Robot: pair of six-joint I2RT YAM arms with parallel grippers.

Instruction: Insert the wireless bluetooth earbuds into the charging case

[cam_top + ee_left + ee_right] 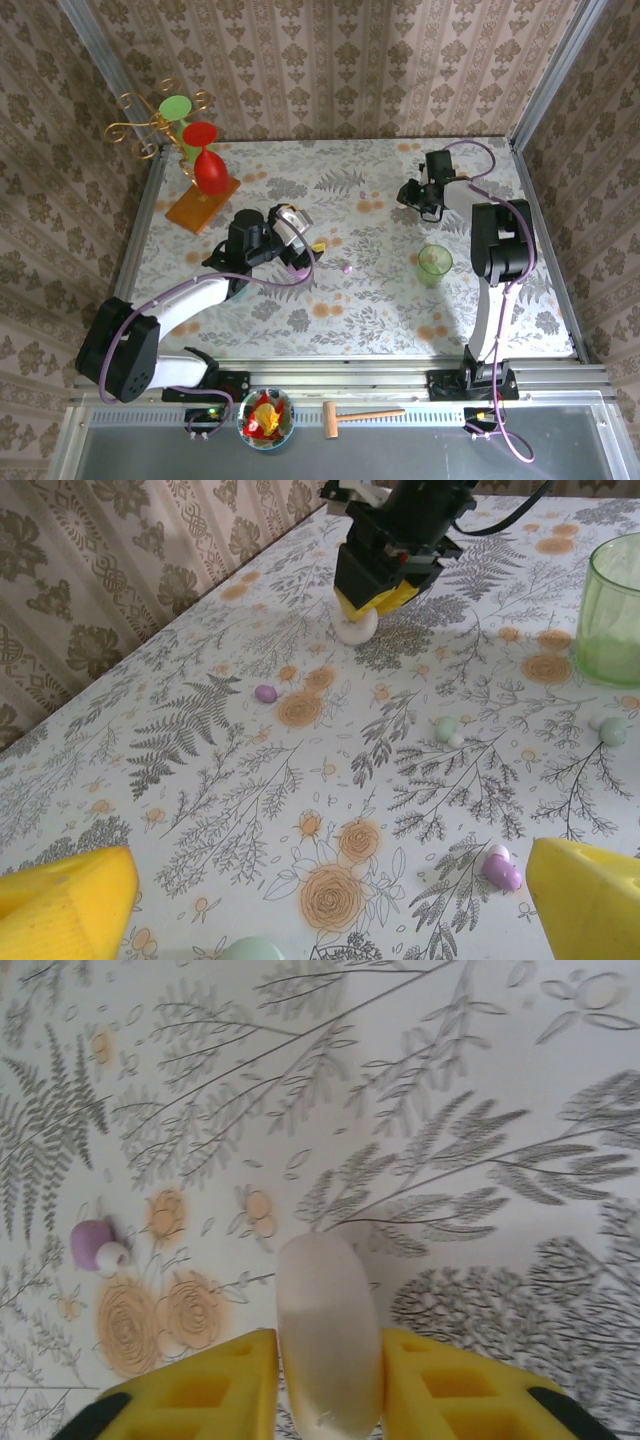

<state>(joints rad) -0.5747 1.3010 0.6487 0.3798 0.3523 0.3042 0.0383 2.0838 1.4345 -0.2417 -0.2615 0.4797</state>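
Note:
A white oval charging case (325,1290) stands on edge on the table between my right gripper's (330,1355) yellow fingers, which press on both its sides. The left wrist view has that gripper (392,565) at the far end with the case (355,626) under it. A lilac-purple earbud (93,1242) with a white tip lies left of the case. My left gripper (325,910) hovers open over the floral table, with another purple earbud (500,868) just inside its right finger (590,900). From above, the left gripper (298,240) is mid-table and the right gripper (425,198) at the back right.
A green cup (434,265) stands in front of the right gripper. Small pale green buds (446,728) and a lilac one (266,693) lie scattered on the table. Red and green goblets (205,160) on a wooden stand occupy the back left corner.

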